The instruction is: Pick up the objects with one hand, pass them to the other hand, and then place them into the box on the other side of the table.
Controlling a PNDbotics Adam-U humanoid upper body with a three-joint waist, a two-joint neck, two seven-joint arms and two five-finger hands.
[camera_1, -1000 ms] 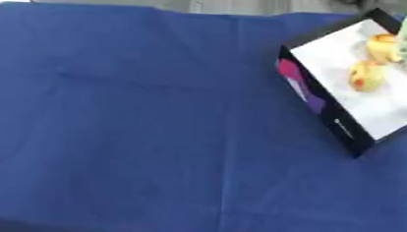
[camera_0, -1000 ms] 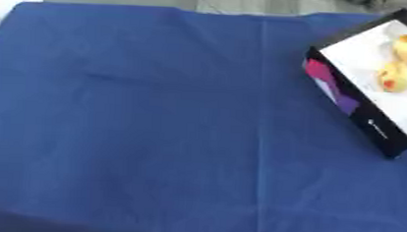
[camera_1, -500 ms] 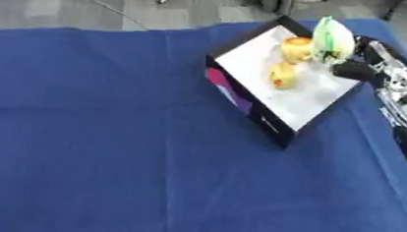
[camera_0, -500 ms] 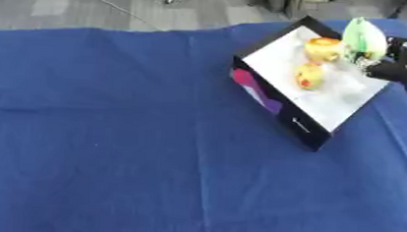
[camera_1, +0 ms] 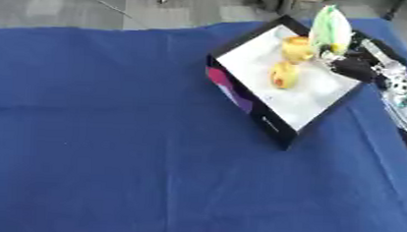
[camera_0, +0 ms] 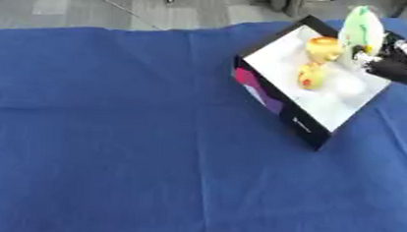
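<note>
— Placing step: right hand (camera_1: 357,68) clamped on the green object (camera_1: 331,29) above the box (camera_1: 281,89), far right corner of the worktop (camera_1: 111,133).
— Next: lower, release inside, clear of the fruit (camera_1: 284,75).

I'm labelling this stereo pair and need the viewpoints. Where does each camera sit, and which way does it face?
Left eye view: in the head, looking down at the blue cloth and the box far right; only the right hand shows, at the box's edge.
Right eye view: beside it, same downward look; the right hand and its forearm show.
Both share cloth, box, two yellow things and a green thing.
</note>
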